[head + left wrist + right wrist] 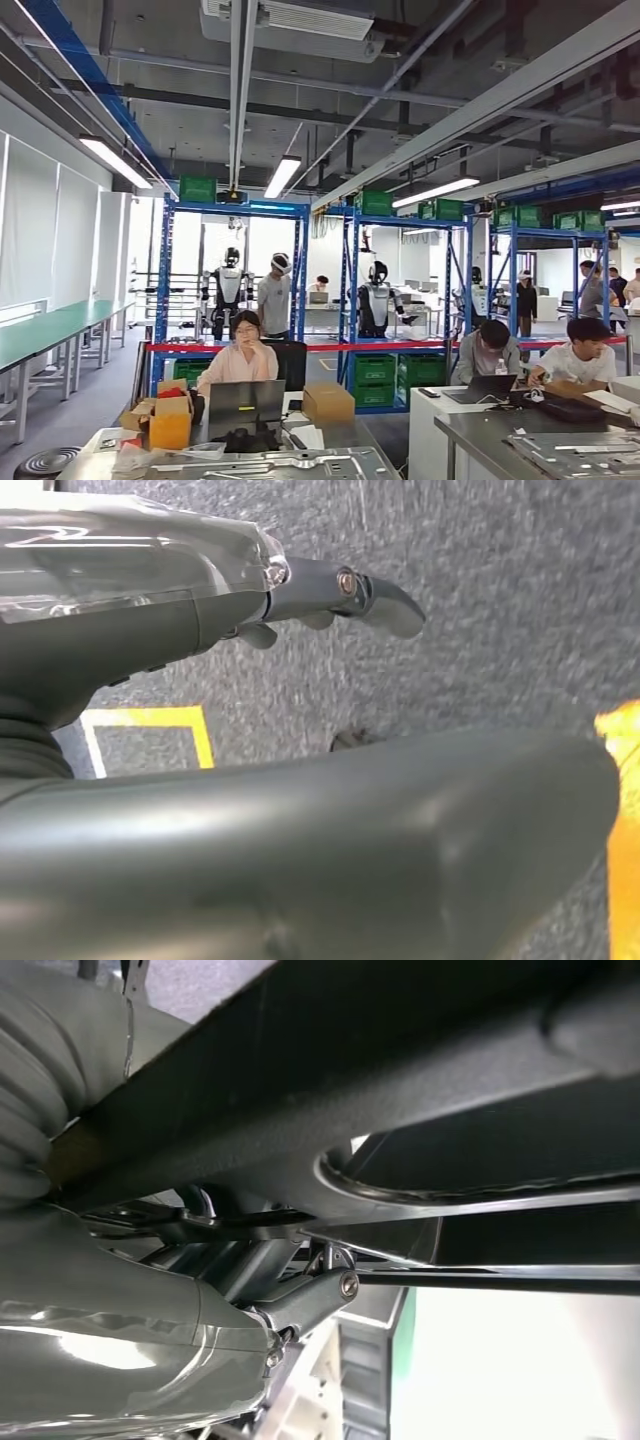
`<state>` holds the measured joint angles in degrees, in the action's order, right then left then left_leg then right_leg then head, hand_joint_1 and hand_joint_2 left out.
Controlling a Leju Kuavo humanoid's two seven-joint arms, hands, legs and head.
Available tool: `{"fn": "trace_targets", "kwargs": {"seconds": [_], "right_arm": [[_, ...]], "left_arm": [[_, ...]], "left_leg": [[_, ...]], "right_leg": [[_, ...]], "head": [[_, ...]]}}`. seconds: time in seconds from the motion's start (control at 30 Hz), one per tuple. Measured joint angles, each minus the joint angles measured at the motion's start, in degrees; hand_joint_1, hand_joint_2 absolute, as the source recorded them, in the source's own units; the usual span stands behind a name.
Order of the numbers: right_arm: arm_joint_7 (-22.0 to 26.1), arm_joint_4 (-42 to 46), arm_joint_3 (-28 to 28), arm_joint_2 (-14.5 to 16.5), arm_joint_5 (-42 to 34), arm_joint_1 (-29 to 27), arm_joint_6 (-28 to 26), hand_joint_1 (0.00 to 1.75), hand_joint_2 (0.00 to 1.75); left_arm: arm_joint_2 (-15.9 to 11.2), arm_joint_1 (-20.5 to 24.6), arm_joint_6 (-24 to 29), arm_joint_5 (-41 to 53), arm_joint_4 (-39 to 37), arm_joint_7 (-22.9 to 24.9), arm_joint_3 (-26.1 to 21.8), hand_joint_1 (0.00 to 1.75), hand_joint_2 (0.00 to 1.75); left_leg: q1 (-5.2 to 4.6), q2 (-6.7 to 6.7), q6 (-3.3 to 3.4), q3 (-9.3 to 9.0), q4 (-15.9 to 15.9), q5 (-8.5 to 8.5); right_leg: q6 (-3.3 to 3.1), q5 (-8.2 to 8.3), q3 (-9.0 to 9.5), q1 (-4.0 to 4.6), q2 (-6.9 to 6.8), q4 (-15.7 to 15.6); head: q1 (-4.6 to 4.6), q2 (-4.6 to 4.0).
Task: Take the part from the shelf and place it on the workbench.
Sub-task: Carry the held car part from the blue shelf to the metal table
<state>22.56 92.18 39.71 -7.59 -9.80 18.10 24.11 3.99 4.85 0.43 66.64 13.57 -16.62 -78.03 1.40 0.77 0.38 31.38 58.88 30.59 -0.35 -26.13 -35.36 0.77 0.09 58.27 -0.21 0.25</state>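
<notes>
Nearest in: my left hand (249, 610) hangs over grey carpet (490, 600) with yellow floor tape (147, 720). Its fingers (377, 595) are straight out and apart from the thumb (340, 840), with nothing between them, so I call it released.

Right hand (226, 1330): a dark flat piece (377, 1192) with a round-edged cutout runs close across the fingers (309, 1300). Its long axis lies along the way the fingers point. I take it for the part, but the view is too tight to be sure. I cannot tell whether the hand is clamped on it or only lying against it.

Head view, front edge: a steel-topped workbench (362, 440) carries a pale stamped metal sheet (249, 465), cardboard boxes (170, 420) and a laptop (245, 405), with a seated person (241, 355) behind it. A second steel bench (483, 430) stands to the right with another stamped sheet (573, 455) on it.

Farther back: red barrier tape (332, 347), then blue shelf racks (226, 210) with green crates (375, 370), other humanoids and people beyond.

What matters for the set-down: if the dark piece is the part, it is on the right arm's side. The benches lie ahead and below, the left-hand one nearer centre. I would confirm the hold first.
</notes>
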Motion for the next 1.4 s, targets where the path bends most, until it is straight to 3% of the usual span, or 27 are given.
{"fn": "trace_targets", "kwargs": {"seconds": [0.07,0.1,0.17,0.2,0.23,0.27,0.33,0.37,0.43,0.53,0.6,0.7,0.73,0.77,0.8,0.87,0.93,1.03,1.1,1.23,1.27,1.3,1.37,1.4], "right_arm": [[0.0,0.0,0.0,-0.1,0.2,0.3,-0.1,1.75,1.75],[0.0,0.0,0.0,-0.1,0.2,0.4,-0.1,1.75,1.75],[0.1,0.0,0.0,-0.1,0.2,0.6,-0.1,1.75,1.75],[0.1,0.0,0.0,-0.1,0.0,0.5,-0.1,1.75,1.75],[0.2,0.0,0.1,-0.1,-0.1,0.3,-0.1,1.75,1.75],[0.2,0.0,0.1,-0.1,-0.3,0.2,-0.2,1.75,1.75],[0.3,0.0,0.1,-0.1,-0.4,-0.1,-0.2,1.75,1.75],[0.3,0.0,0.1,-0.1,-0.5,-0.1,-0.2,1.75,1.75],[0.3,0.0,0.1,-0.1,-0.5,-0.1,-0.2,1.75,1.75],[0.3,0.1,0.1,-0.1,-0.5,-0.2,-0.2,1.75,1.75],[0.4,0.1,0.0,-0.1,-0.6,-0.1,-0.2,1.75,1.75],[0.4,0.2,0.0,-0.1,-0.6,-0.2,-0.2,1.75,1.75],[0.4,0.2,0.0,-0.2,-0.6,-0.3,-0.2,1.75,1.75],[0.4,0.2,0.0,-0.2,-0.6,-0.4,-0.2,1.75,1.75],[0.4,0.2,0.0,-0.2,-0.6,-0.5,-0.2,1.75,1.75],[0.4,0.2,0.0,-0.2,-0.6,-0.5,-0.2,1.75,1.75],[0.3,0.2,0.0,-0.3,-0.6,-0.6,-0.3,1.75,1.75],[0.3,0.4,-0.1,-0.3,-0.6,-0.7,-0.3,1.75,1.75],[0.3,0.6,-0.2,-0.3,-0.6,-0.6,-0.3,1.75,1.75],[0.3,0.6,-0.2,-0.2,-0.6,-1.0,-0.3,1.75,1.75],[0.3,0.6,-0.2,-0.2,-0.6,-1.2,-0.3,1.75,1.75],[0.3,0.6,-0.2,-0.2,-0.6,-1.3,-0.3,1.75,1.75],[0.3,0.6,-0.2,-0.2,-0.6,-1.4,-0.3,1.75,1.75],[0.3,0.6,-0.2,-0.2,-0.4,-1.4,-0.3,1.75,1.75]], "left_arm": [[0.0,0.0,0.0,0.0,0.0,0.0,0.0,0.0,1.75],[0.0,0.1,0.0,0.0,0.0,0.0,0.0,0.0,1.75],[0.0,0.0,0.0,0.0,0.0,0.0,0.0,0.0,1.75],[-0.1,-0.1,0.0,0.0,0.0,0.0,0.0,0.0,1.75],[-0.1,-0.2,0.0,0.0,0.0,0.0,0.0,0.0,1.75],[-0.1,-0.4,0.0,0.0,0.0,0.0,0.0,0.0,1.75],[-0.1,-0.4,0.0,0.0,0.0,0.0,0.0,0.0,1.75],[-0.1,-0.4,0.0,0.0,0.0,0.0,0.0,0.0,1.75],[0.0,-0.2,0.0,0.0,0.0,0.0,0.0,0.0,1.75],[0.0,-0.2,0.0,0.0,0.0,0.0,0.0,0.0,1.75],[0.0,-0.1,0.1,0.0,0.0,0.0,0.0,0.0,1.75],[0.0,0.0,0.1,0.1,0.0,0.0,0.0,0.0,1.75],[0.0,0.0,0.0,0.1,0.0,0.0,0.0,0.0,1.75],[0.0,-0.1,0.0,0.1,0.0,0.0,0.0,0.0,1.75],[0.0,-0.1,0.0,0.1,0.0,0.1,0.0,0.0,1.75],[0.1,-0.2,0.0,0.1,0.0,0.1,0.0,0.0,1.75],[0.4,-0.2,0.1,0.2,0.0,0.2,0.0,0.0,1.75],[0.7,-0.3,0.1,0.4,0.0,0.3,0.0,0.0,1.75],[0.8,-0.1,0.1,0.5,0.0,0.3,0.0,0.0,1.75],[0.6,0.0,0.2,0.6,0.0,0.3,0.1,0.0,1.75],[0.6,-0.1,0.2,0.6,0.0,0.3,0.0,0.0,1.75],[0.6,-0.2,0.2,0.6,0.0,0.3,0.0,0.0,1.75],[0.5,-0.2,0.2,0.6,0.0,0.3,0.1,0.0,1.75],[0.5,-0.2,0.2,0.6,0.0,0.3,0.1,0.0,1.75]], "left_leg": [[-0.15,-0.07,-0.43,0.09,0.9,0.79],[-0.21,-0.13,-0.55,1.03,2.9,1.75],[-0.24,-0.18,-0.8,5.1,9.8,4.13],[-0.22,-0.19,-0.95,7.19,12.9,4.73],[-0.18,-0.21,-1.13,8.58,14.4,4.31],[-0.1,-0.25,-1.28,8.93,13.9,2.75],[0.14,-0.57,-1.51,7.2,8.1,-2.2],[0.15,-0.8,-1.51,6.07,5.1,-3.87],[-0.04,-1.09,-0.78,4.77,2.1,-4.06],[-0.13,-0.75,0.54,4.12,1.4,-2.89],[0.07,-0.55,1.15,3.25,1.2,-2.43],[0.01,-0.29,1.59,2.18,1.1,-1.45],[-0.03,-0.18,1.6,1.74,1.1,-1.05],[-0.08,-0.06,1.59,1.18,1.1,-0.61],[-0.11,0.06,1.54,0.53,1.1,-0.15],[-0.09,0.29,1.31,-0.67,0.9,0.74],[0.15,0.44,0.83,-1.23,0.3,1.22],[0.24,0.24,0.02,-2.29,-0.2,1.25],[0.17,-0.03,-0.16,-1.92,1.9,1.93],[0.19,-0.18,-0.84,5.89,13.2,5.7],[0.22,-0.2,-1.08,7.03,13.7,5.28],[0.29,-0.23,-1.31,7.23,12.2,3.56],[0.47,-0.34,-1.68,5.87,6.0,-1.7],[0.44,-0.53,-1.65,5.28,3.3,-3.06]], "right_leg": [[-0.31,-0.04,1.23,-0.26,-0.51,-1.4],[-0.42,-0.09,1.88,-0.41,-0.78,-2.0],[-0.65,-0.68,2.73,-0.34,-1.07,-2.2],[-0.66,-1.06,3.13,-0.33,-1.12,-2.2],[-0.63,-1.5,3.63,-0.35,-1.15,-2.2],[-0.53,-1.97,4.22,-0.4,-1.14,-2.2],[-0.1,-3.21,5.58,-0.54,-1.12,-1.9],[0.26,-3.88,6.07,-0.46,-1.1,-1.6],[0.9,-4.82,6.35,-0.31,-1.07,-1.1],[1.65,-5.42,6.45,-0.39,-0.98,-0.6],[2.24,-6.56,4.96,-0.58,-0.78,2.8],[2.77,-9.72,-2.2,-0.82,-0.68,13.8],[2.76,-9.85,-4.22,-0.84,-0.67,15.9],[2.62,-8.72,-5.22,-0.81,-0.64,15.9],[2.35,-6.45,-5.16,-0.73,-0.59,13.7],[1.41,-1.08,-3.4,-0.29,-0.39,6.3],[0.27,0.87,-2.15,0.26,-0.14,1.6],[-0.63,0.54,-0.68,0.42,-0.14,-0.5],[-0.91,0.29,1.09,0.09,-0.3,-1.8],[-1.04,-1.04,3.02,-0.09,-0.31,-2.2],[-0.95,-1.51,3.58,-0.15,-0.26,-2.2],[-0.78,-2.05,4.28,-0.27,-0.23,-2.2],[-0.19,-3.29,5.71,-0.49,-0.23,-2.0],[0.14,-3.83,6.15,-0.54,-0.26,-1.7]], "head": [[0.01,-0.02],[0.01,-0.02],[0.01,-0.04],[0.01,-0.04],[0.01,-0.05],[0.01,-0.05],[0.01,-0.05],[0.02,-0.05],[-0.01,-0.05],[-0.04,-0.05],[-0.03,-0.05],[-0.03,-0.05],[-0.03,-0.05],[-0.03,-0.05],[-0.03,-0.05],[-0.02,-0.05],[-0.03,-0.02],[-0.02,0.03],[0.0,0.02],[0.01,-0.03],[0.01,-0.03],[0.01,-0.03],[0.01,-0.04],[-0.02,-0.04]]}}
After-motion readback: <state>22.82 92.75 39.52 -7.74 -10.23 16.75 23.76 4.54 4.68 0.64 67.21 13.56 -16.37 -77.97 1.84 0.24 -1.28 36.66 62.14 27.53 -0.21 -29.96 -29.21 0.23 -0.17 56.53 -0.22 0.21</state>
